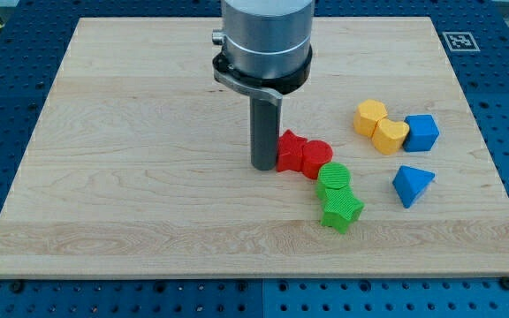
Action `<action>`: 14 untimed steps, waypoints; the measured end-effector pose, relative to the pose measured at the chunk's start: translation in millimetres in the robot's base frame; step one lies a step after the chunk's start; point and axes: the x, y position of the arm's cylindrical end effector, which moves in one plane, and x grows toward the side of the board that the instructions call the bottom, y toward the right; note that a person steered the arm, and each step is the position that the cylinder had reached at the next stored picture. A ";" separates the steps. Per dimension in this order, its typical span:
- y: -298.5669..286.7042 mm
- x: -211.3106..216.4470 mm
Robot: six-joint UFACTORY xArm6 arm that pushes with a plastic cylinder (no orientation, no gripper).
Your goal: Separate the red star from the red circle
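The red star (289, 150) lies near the middle of the wooden board (131, 177), touching the red circle (316, 158) on its right. My tip (263, 166) stands on the board right against the star's left side. The rod comes down from the grey arm body (265, 40) at the view's top.
A green circle (333, 178) touches the red circle's lower right, with a green star (342, 211) just below it. To the view's right lie a yellow hexagon (370, 117), a yellow heart (391, 135), a blue cube (421, 132) and a blue triangle (412, 185).
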 end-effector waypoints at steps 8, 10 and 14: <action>29.6 4.0; 34.8 -23.7; -71.3 -54.7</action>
